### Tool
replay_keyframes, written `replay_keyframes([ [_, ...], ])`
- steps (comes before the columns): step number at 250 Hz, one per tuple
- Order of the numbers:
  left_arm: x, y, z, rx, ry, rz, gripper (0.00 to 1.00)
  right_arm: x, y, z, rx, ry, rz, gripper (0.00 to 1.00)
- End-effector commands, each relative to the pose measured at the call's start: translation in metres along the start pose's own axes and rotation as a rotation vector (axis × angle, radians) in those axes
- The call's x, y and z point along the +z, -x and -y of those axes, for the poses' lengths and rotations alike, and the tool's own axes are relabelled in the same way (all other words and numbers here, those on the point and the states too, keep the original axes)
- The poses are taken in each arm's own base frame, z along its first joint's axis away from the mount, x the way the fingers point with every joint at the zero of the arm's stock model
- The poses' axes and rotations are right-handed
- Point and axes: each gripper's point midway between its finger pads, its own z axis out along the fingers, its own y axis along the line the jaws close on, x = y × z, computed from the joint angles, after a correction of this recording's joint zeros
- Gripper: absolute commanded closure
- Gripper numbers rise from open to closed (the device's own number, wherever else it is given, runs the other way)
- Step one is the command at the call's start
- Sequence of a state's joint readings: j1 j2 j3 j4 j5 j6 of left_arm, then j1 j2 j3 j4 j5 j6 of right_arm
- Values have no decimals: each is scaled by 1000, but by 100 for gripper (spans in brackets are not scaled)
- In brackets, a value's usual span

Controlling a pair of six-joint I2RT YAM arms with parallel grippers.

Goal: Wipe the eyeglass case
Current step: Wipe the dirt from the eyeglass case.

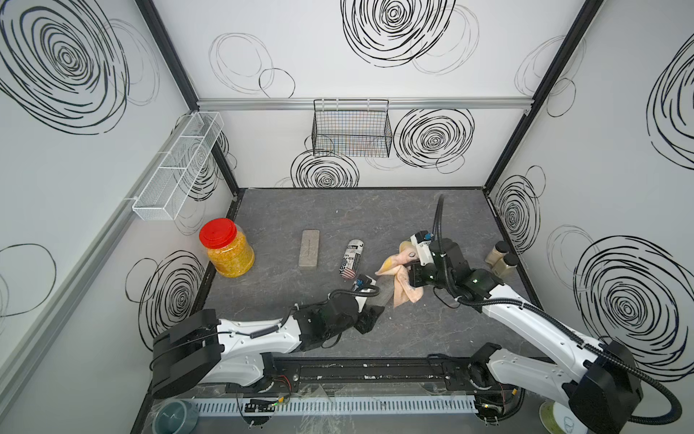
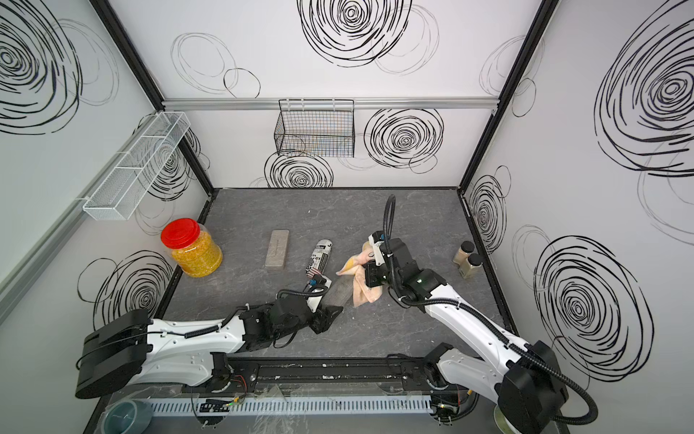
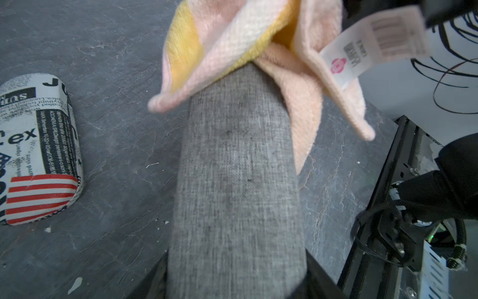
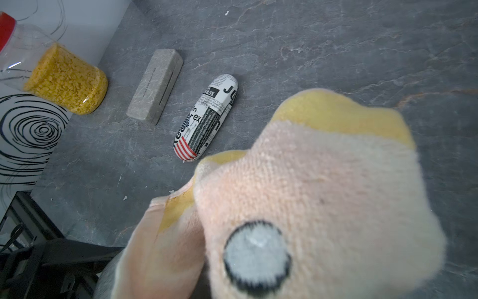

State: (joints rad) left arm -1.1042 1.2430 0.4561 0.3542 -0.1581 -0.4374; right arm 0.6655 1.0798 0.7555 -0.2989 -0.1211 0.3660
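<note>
pink-and-yellow cloth (image 4: pixel 310 186) fills the lower right of the right wrist view, bunched close to the lens. my right claw (image 1: pixel 411 268) is buried under it, closed tight with the cloth pinched in it. its label (image 3: pixel 372 44) hangs loose on one side.

grey fabric eyeglass case (image 3: pixel 235 181) is the one in work. my left claw (image 1: pixel 370 313) is clamped on its near end, a finger on each long side, and the case juts out over the table (image 1: pixel 300 210) toward the right arm. far end is tucked under the cloth, touching it. can't tell whether that end rests on the table or hangs clear.

handling, my guess: light, a stiff shell under coarse weave, so the weave gives good bite and won't slip like plastic. rounded top, so side pressure could roll or pivot it in a one-end hold. best hold is where i have it, across the narrow width at one end, leaving the length free. faint dark smudges midway along the top look like the target. cloth is limp; folds will drag, and the label may snag.

newspaper-print case (image 1: pixel 351 259) lies just beside, stone-grey box case (image 1: pixel 310 248) further off, red-lidded jar (image 1: pixel 227 248) well apart. none looks to be in the way.
</note>
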Motion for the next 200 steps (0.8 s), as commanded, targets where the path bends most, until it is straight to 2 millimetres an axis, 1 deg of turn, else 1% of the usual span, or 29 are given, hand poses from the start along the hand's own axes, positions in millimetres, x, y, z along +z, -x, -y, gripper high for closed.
replay_keyframes([
  [1, -6, 42, 16, -40, -68, 147, 42, -5, -2, -46, -84, 145, -18, 100],
  [14, -6, 43, 16, -40, -68, 147, 42, -5, -4, -55, -96, 176, -28, 100],
  [15, -7, 45, 17, -42, -71, 155, 42, -5, -4, -55, -96, 178, -27, 100],
  [18, -6, 43, 16, -40, -68, 148, 42, -5, -5, -56, -97, 183, -29, 100],
  [25, -5, 42, 16, -40, -68, 146, 42, -5, -6, -56, -99, 185, -30, 100],
  [36, -5, 42, 16, -39, -69, 146, 42, -5, -6, -51, -100, 159, -24, 100],
  [47, -6, 42, 17, -41, -70, 146, 42, -4, -6, -39, -96, 97, -17, 100],
  [66, -6, 40, 16, -42, -68, 145, 42, -6, -3, -10, -62, -41, 2, 100],
  [79, -7, 40, 15, -44, -67, 147, 42, -9, 0, 6, -25, -87, 6, 100],
  [92, -8, 39, 14, -47, -64, 149, 42, -13, 3, 17, 10, -105, 13, 100],
  [105, -8, 39, 14, -49, -66, 149, 42, -15, 5, 20, 17, -94, 20, 100],
  [115, -8, 39, 14, -48, -67, 150, 42, -15, 7, 16, 5, -61, 23, 100],
  [130, -7, 39, 14, -48, -68, 149, 42, -16, 9, 3, -8, 6, 30, 100],
  [161, -6, 42, 16, -47, -71, 152, 42, -17, 8, -37, -78, 149, 40, 100],
  [177, -4, 42, 17, -46, -73, 149, 42, -17, 6, -54, -106, 199, 33, 100],
  [200, -4, 42, 17, -46, -74, 148, 42, -14, -3, -71, -122, 269, -4, 100],
])
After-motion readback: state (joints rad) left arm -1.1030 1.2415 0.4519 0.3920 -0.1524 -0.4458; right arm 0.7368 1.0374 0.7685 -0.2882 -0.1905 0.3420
